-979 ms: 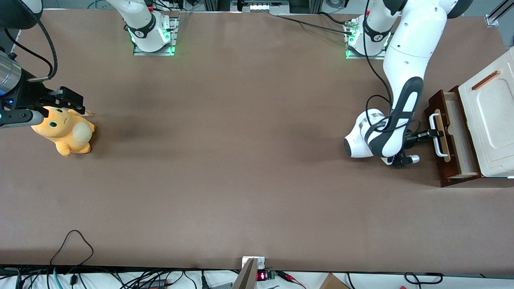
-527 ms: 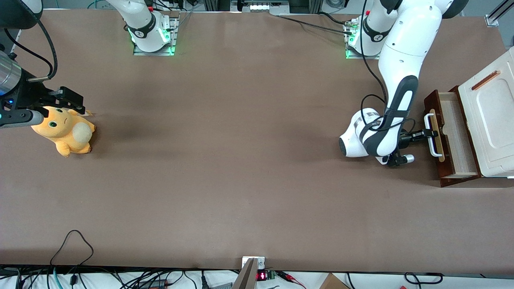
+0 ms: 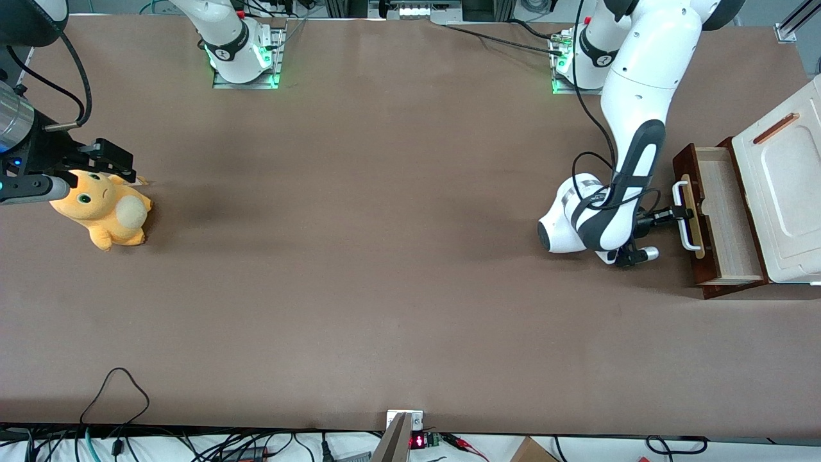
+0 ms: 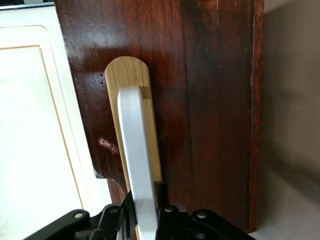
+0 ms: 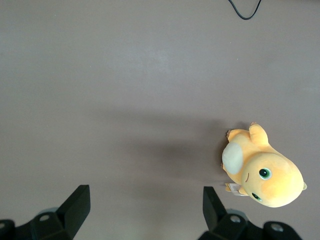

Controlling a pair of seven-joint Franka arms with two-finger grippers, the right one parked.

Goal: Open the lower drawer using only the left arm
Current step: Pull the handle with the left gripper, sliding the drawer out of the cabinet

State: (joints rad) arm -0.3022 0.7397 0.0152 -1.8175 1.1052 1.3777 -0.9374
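At the front view's right edge, my fingers (image 3: 675, 213) are clamping the white bar handle (image 4: 136, 165); I am pulling the lower drawer (image 3: 718, 218) straight, level, without twisting.

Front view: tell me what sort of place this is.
Probably a robotics lab test bench. Glossy white robot arms are bolted to a wide brown-covered table, loose cables trail along its near edge, and the left arm's small black hand is shut on the white bar handle of a dark reddish-brown wooden drawer.
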